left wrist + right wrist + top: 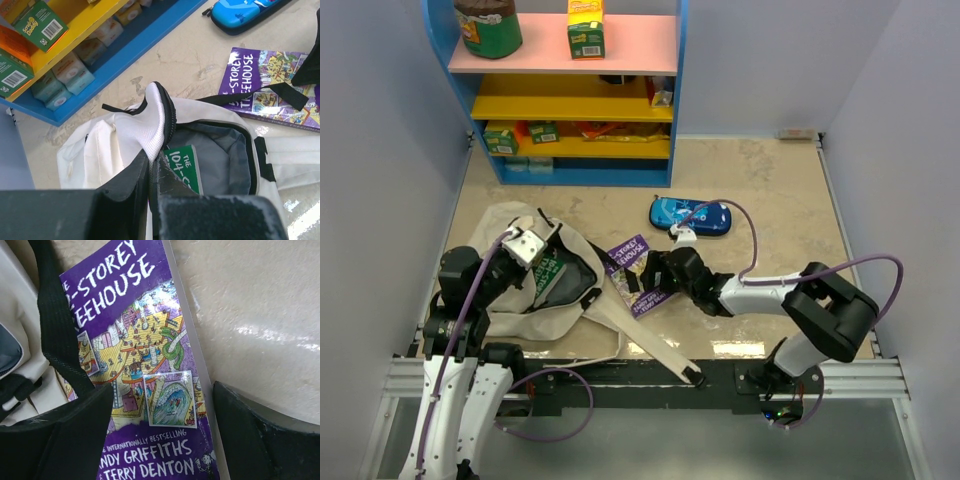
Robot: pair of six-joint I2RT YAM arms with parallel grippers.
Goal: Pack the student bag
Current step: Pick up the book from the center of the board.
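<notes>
The beige student bag [520,300] lies at the near left with its mouth open. My left gripper [525,246] is shut on the bag's zip rim [156,120] and holds it lifted. A green book [184,165] sits inside the bag. A purple book [638,275] lies flat on the table just right of the bag, with a black strap [57,325] across its left side. My right gripper [160,415] hovers low over the purple book [145,355], open, with one finger on each side of the cover and nothing held.
A blue pencil case [690,215] lies beyond the purple book. A blue shelf unit [560,100] with boxes and a jar stands at the back. One beige bag strap [655,350] runs to the table's near edge. Walls close in on both sides.
</notes>
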